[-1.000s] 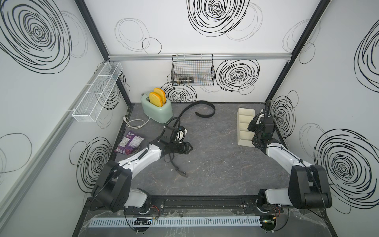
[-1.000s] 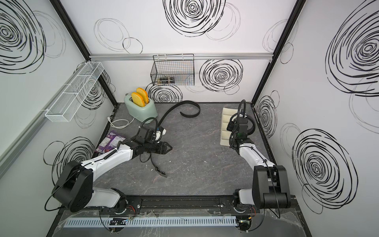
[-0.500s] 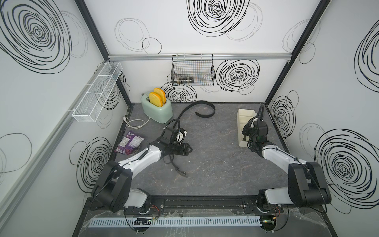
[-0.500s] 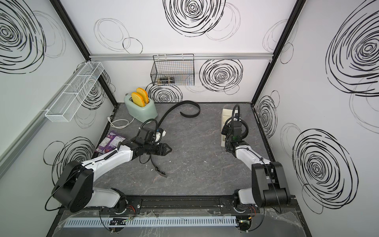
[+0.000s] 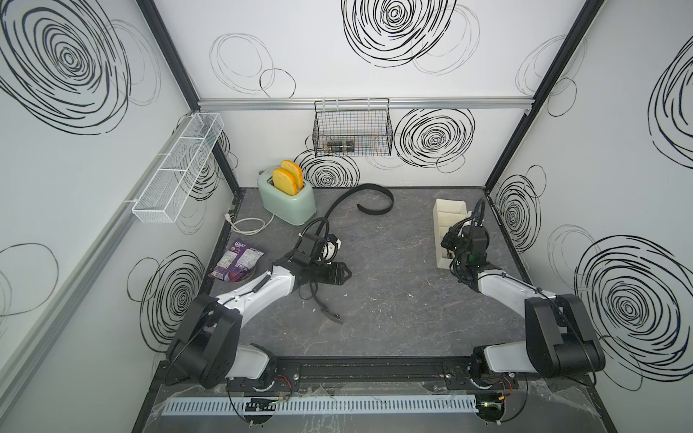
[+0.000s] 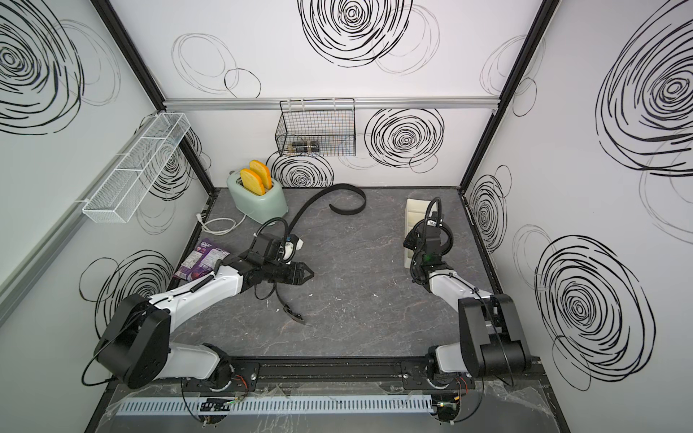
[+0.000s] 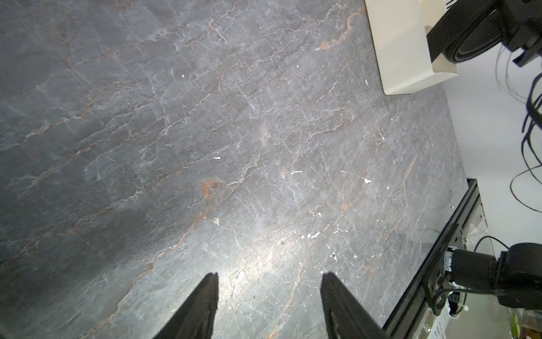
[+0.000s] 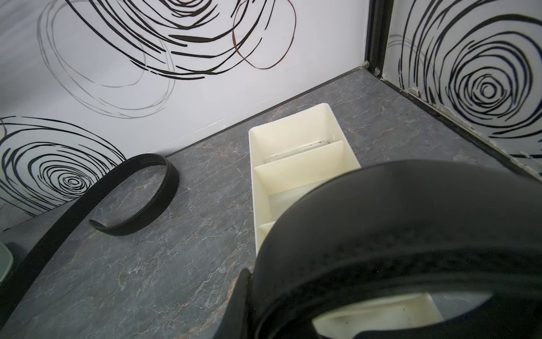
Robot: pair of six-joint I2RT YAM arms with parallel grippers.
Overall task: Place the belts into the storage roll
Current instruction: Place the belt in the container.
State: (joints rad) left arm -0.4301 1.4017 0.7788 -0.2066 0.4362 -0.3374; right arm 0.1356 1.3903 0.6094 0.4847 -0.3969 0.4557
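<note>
The right gripper (image 5: 452, 241) is pinched tight on a coiled belt (image 8: 396, 234). Over the last second its arm has swung from the wall side of the storage roll (image 5: 444, 210) to hang over the tray's near half, which it now covers in both top views. That is the big change, and I judge it means this belt is lined up for release (into which near compartment I cannot tell, because the coil hides them). The two far compartments look empty in the right wrist view.

The right arm reaches forward from its base with the wrist bent over the tray. The coil sits at the dividers, but I cannot tell whether it touches them.

The left arm has not moved. It lies low across the table, with the left gripper (image 7: 269, 277) spread wide over bare stone and holding nothing.

The second belt (image 5: 390, 200) lies unrolled on the table. Its curled end is near the back wall and its length runs under the left arm, well apart from the tray.
</note>
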